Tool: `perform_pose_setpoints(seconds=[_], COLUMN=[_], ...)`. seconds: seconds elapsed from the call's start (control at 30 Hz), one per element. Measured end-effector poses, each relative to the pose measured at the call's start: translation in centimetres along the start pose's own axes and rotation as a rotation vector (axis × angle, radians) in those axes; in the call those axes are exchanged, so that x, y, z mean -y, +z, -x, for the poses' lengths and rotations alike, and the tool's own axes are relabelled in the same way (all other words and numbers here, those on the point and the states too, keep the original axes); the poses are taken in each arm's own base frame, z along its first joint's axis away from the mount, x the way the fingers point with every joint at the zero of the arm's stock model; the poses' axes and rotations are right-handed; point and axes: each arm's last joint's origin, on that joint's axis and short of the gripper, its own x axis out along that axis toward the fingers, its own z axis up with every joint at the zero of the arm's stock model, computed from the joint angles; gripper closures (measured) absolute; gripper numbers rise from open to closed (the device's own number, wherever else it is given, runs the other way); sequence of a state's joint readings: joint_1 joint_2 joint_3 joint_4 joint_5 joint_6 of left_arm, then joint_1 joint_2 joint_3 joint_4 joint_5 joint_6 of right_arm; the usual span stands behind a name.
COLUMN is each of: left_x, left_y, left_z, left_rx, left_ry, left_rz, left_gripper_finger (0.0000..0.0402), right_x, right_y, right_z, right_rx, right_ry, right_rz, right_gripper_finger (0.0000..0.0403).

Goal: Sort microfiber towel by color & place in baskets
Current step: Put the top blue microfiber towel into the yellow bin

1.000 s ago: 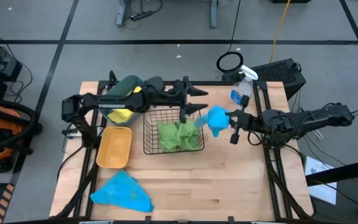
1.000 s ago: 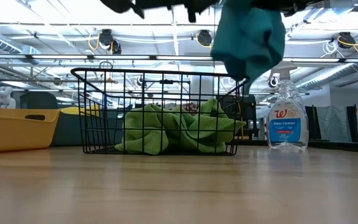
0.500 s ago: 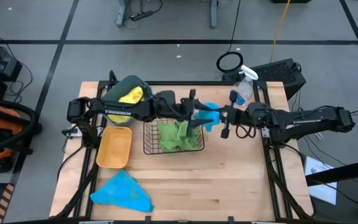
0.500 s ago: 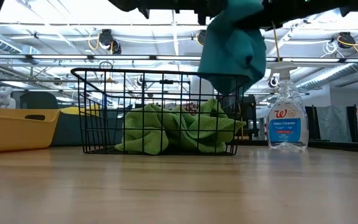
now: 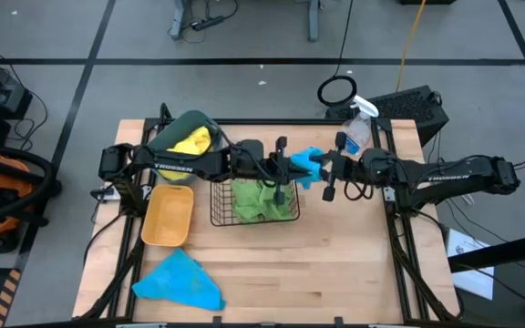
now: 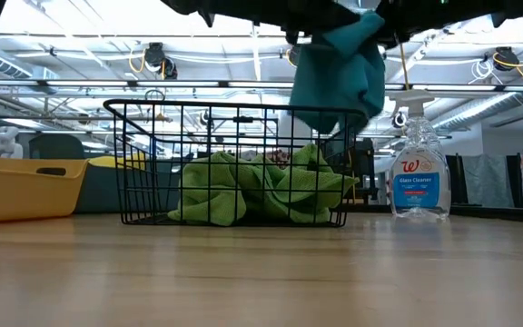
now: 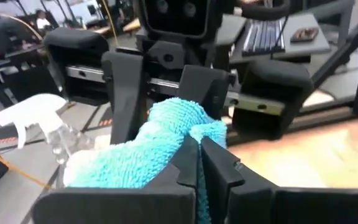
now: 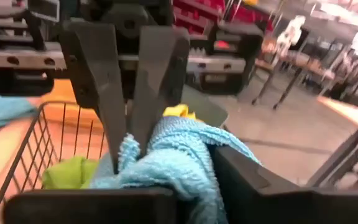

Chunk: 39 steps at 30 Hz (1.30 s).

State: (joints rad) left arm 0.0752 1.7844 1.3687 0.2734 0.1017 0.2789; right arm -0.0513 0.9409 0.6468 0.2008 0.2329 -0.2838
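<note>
A light-blue microfiber towel (image 5: 307, 165) hangs in the air over the far right corner of the black wire basket (image 5: 223, 202), which holds green towels (image 5: 261, 197). My left gripper (image 5: 293, 169) reaches in from the left and is shut on it. Facing it from the right, my right gripper (image 5: 323, 173) also has the towel between its fingers. A second blue towel (image 5: 180, 281) lies on the table near the front left. The teal tub (image 5: 173, 133) holds a yellow towel (image 5: 191, 141). The yellow-orange bin (image 5: 167, 216) stands beside the wire basket. My left gripper pinches a bunched fold of the towel (image 7: 194, 134) between its two fingers, level, from the table's left. The towel is lifted clear and hangs below (image 6: 339, 77). My right gripper has the towel's other side (image 8: 185, 149) between its two fingers (image 7: 124, 93), level, from the right. They stand a little apart and the bunched cloth fills the gap.
A clear spray bottle (image 5: 355, 133) stands at the far right, close behind my right gripper. Bare wood (image 5: 335, 264) lies in front of the basket.
My left gripper has gone right and a little down to the hanging towel and shut on it. My right gripper has carried the towel toward the left, to above the basket's far right corner, and the towel has bunched up between the two grippers.
</note>
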Motion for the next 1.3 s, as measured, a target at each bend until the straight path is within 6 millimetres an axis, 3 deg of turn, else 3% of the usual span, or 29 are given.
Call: perform_pose_setpoints(seconds=[0.43,0.6,0.83,1.0,1.1,1.2,1.3], left_x=[-1.7,-2.0,-2.2,-1.8,-1.6,-1.3,-0.4], left_y=[1.2,1.6,3.2,3.4,3.5,3.9,4.3], left_z=[2.5,2.9,4.3,4.3,4.2,4.2,4.1], left_rx=[-0.069,-0.064,-0.019,-0.002,0.011,0.044,0.083], left_ry=[0.058,0.067,0.055,0.013,0.008,-0.014,-0.084], left_rz=[-0.013,-0.014,-0.035,-0.037,-0.039,-0.044,-0.042], left_gripper_finger=[0.0398,0.0399,0.0399,0.0400,0.0400,0.0400,0.0400], right_x=[-0.3,-0.2,-0.9,-1.4,-1.6,-1.7,-1.5], right_y=[-1.7,-1.8,-3.5,-4.2,-4.3,-4.6,-5.2], right_z=[0.7,1.3,1.1,0.2,-0.6,-1.6,-2.5], right_rx=[-0.197,-0.222,-0.326,-0.213,-0.146,-0.130,-0.132], right_ry=[0.032,0.035,0.096,0.097,0.133,0.141,0.119], right_rz=[-0.193,-0.244,-0.250,-0.196,-0.186,-0.188,-0.166], right_gripper_finger=[0.0189,0.0151,0.0124,0.0139,0.0174,0.0237,0.0325])
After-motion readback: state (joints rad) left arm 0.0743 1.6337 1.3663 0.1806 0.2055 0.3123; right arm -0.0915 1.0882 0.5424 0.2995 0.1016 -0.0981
